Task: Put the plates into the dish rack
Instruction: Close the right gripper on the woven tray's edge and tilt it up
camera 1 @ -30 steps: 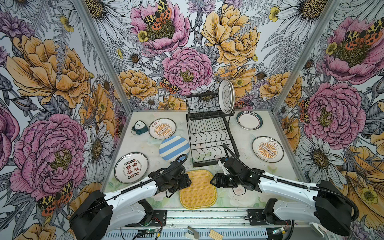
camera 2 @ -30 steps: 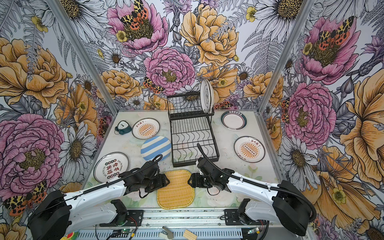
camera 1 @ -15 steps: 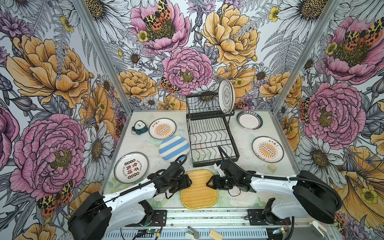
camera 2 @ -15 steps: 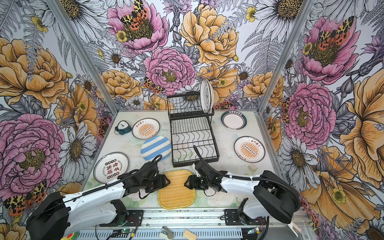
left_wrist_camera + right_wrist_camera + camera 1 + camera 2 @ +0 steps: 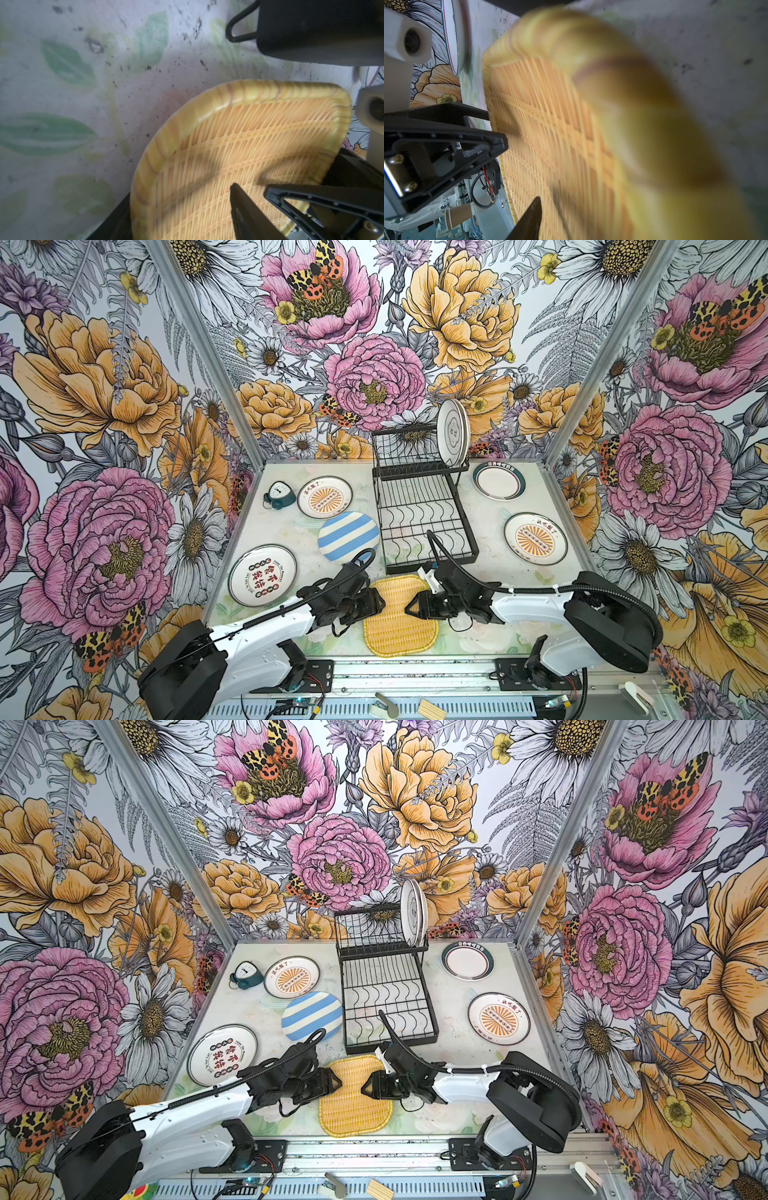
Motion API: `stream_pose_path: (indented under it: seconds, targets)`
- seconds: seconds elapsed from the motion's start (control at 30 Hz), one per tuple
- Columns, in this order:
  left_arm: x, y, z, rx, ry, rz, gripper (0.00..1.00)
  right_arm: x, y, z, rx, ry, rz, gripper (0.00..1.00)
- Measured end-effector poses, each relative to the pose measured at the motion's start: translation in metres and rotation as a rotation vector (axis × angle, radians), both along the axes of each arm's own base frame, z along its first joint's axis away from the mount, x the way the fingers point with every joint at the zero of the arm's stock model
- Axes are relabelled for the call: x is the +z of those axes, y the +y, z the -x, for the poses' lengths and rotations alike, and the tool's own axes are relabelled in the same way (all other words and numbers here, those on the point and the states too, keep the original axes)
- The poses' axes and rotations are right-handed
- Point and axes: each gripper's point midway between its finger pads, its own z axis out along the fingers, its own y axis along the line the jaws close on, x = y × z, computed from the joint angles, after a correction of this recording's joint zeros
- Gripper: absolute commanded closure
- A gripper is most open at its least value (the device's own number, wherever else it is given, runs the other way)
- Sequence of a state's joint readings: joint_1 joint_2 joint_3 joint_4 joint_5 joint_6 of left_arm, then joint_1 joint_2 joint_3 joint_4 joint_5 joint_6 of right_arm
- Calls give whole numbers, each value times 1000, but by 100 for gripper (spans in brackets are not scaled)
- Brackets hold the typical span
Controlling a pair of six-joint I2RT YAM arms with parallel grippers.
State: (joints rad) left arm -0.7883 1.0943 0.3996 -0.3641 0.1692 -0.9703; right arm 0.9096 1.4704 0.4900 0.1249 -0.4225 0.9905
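The right hand (image 5: 409, 607) has slid in over the right rim of the yellow woven plate (image 5: 399, 630), its jaws narrowing; whether they grip yet I cannot tell. The plate lies face up at the front of the bench (image 5: 490, 572), just before the dish rack (image 5: 424, 522), with its long axis pointing toward the rack. The left hand (image 5: 381, 600), released, straddles the opposite rim, probably to brace the plate.

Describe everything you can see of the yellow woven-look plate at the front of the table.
The yellow plate is a rounded square with a woven-basket print and a smooth raised rim, glossy like plastic or ceramic. It lies face up near the front of the table, close in front of the dish rack. The left gripper and right gripper reach over its opposite rims; firm contact cannot be told.
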Motion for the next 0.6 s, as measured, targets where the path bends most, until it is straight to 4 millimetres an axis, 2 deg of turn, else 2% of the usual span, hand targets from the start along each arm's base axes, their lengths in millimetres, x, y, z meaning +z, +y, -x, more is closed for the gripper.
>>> stream_pose_path:
  seconds: [0.13, 0.23, 0.4, 0.5, 0.6]
  targets:
    - [1, -2, 0, -4, -5, 11, 28, 0, -3, 6, 11, 15, 12, 74]
    - [2, -2, 0, -8, -9, 10, 25, 17, 1, 7, 33, -4, -42, 84]
    - [4, -2, -1, -11, -20, 17, 17, 33, 7, 8, 64, -32, -87, 99]
    - [9, -3, -2, -10, -29, 29, 10, 33, 7, 8, 66, -36, -79, 100]
    - [11, 5, 1, 7, -17, 20, 5, 32, 3, 11, 64, -24, -58, 100]
